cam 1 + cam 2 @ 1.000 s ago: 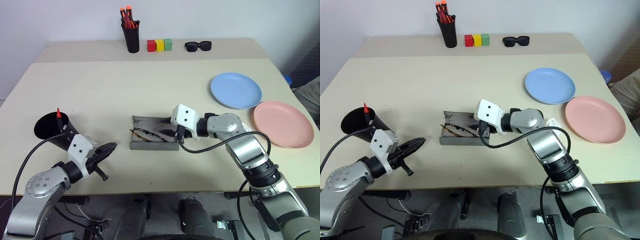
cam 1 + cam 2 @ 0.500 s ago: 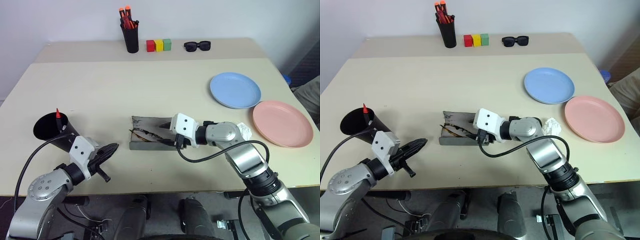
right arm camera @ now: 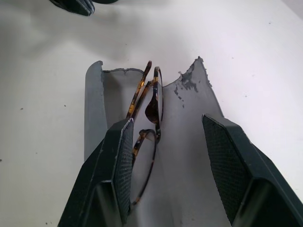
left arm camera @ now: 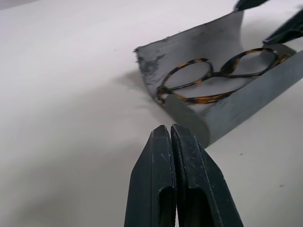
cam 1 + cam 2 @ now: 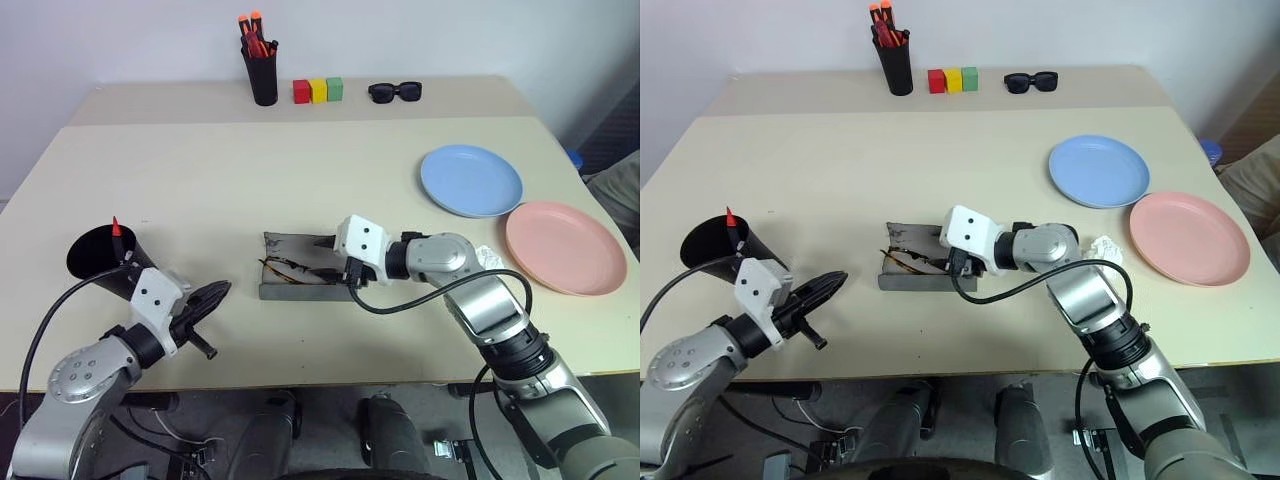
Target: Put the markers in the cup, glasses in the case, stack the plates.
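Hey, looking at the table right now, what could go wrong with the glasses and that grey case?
1. The glasses lie in the open case, and the open right gripper straddles one end. Closing there might pinch a lens or bend the frame.
2. The case's flap stands up, its edge ragged; pushing it shut unevenly might trap a temple.
3. The case sits loose on the table, and the left gripper is shut and apart from it, so a nudge may slide it.

- Bright, even light falls on the pale table [image 5: 200, 190]; no glare.
- Shadows are soft and short: a faint one beside the grey case [image 4: 222, 101], another under the black cup [image 5: 100, 262].
- The closed left gripper's fingers [image 4: 176, 189] are slightly soft, close to the lens.
- The glasses [image 4: 218, 75] are sharp.
- Far corners darken slightly.
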Controlling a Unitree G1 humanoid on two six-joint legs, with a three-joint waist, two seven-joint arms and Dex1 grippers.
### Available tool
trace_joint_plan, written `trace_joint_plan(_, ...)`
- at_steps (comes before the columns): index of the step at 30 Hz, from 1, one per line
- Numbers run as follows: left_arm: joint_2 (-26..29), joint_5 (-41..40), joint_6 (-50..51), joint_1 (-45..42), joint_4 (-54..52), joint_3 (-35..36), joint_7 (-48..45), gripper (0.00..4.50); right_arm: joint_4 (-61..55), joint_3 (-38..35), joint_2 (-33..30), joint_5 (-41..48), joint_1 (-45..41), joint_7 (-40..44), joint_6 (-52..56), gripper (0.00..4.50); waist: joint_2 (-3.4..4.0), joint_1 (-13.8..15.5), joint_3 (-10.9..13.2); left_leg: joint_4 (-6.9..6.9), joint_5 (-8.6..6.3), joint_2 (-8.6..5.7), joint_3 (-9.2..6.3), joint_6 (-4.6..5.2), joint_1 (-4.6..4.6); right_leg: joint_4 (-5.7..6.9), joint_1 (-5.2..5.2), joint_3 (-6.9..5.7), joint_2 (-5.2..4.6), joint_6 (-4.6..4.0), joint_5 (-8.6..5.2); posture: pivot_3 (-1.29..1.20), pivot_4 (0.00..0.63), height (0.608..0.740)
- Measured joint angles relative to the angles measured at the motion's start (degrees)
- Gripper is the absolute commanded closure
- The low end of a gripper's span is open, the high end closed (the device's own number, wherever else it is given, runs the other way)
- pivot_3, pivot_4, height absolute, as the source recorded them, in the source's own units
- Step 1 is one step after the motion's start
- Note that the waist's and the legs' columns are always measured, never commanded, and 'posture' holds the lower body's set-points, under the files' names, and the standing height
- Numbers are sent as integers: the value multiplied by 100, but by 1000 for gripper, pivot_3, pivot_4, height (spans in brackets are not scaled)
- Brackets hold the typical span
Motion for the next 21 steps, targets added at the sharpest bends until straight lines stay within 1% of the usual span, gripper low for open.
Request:
trace_joint_plan(12, -24, 30, -358, -24, 446, -63, -265, 4471, -96, 69, 41, -19, 160, -235, 215, 2195, 0, 0, 0, 0, -5, 0, 0, -8, 0, 0, 0, 0, 0, -1, 0, 0, 150, 740)
trace_joint_plan(17, -23, 43, -379, -15, 465, -63, -272, 4471, -94, 70, 42, -14, 241, -281, 243, 2195, 0, -1, 0, 0, -5, 0, 0, -8, 0, 0, 0, 0, -1, -1, 0, 0, 150, 740)
trace_joint_plan(19, -23, 43, -377, -16, 465, -63, -269, 4471, -91, 70, 44, -13, 249, -304, 283, 2727, 0, 0, 0, 0, -5, 0, 0, -8, 0, 0, 0, 0, -1, 0, 0, 0, 150, 740)
trace_joint_plan(21, -23, 43, -374, -18, 465, -63, -261, 4471, -89, 70, 47, -9, 251, -317, 345, 3508, 0, -1, 0, 0, -5, 0, 0, -8, 0, 0, 0, 0, 0, 0, 0, 0, 150, 740)
